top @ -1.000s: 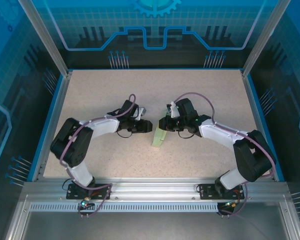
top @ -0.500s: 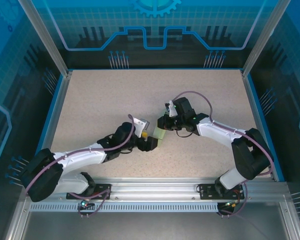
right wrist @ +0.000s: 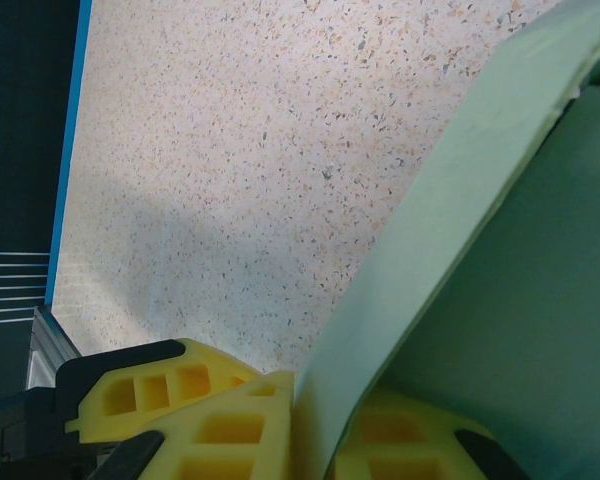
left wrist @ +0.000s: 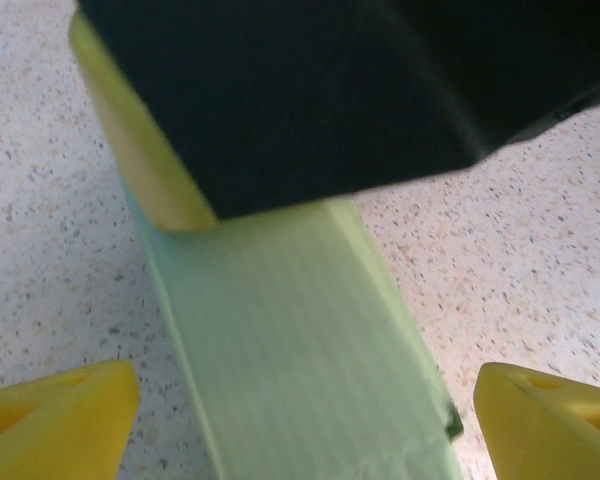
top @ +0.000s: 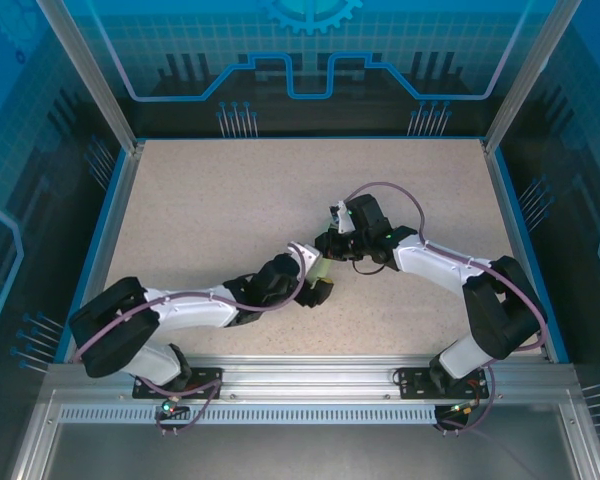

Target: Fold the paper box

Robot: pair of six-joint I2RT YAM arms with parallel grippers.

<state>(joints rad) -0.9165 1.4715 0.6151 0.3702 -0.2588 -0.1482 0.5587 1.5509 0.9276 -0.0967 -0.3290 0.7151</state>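
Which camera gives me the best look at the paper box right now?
Left wrist: the paper box runs lengthwise with its long face plain. Right wrist catches it edge-on, close up; top external shows it as a small pale sliver.

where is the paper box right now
In the top view the paper box sits near the middle of the table, pinched by the right gripper, its near end inside the open left gripper.

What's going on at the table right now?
The right gripper is shut on one end of the pale green paper box, holding it near the middle of the table. The left gripper is open, its yellow fingers on either side of the box's other end, not touching it.
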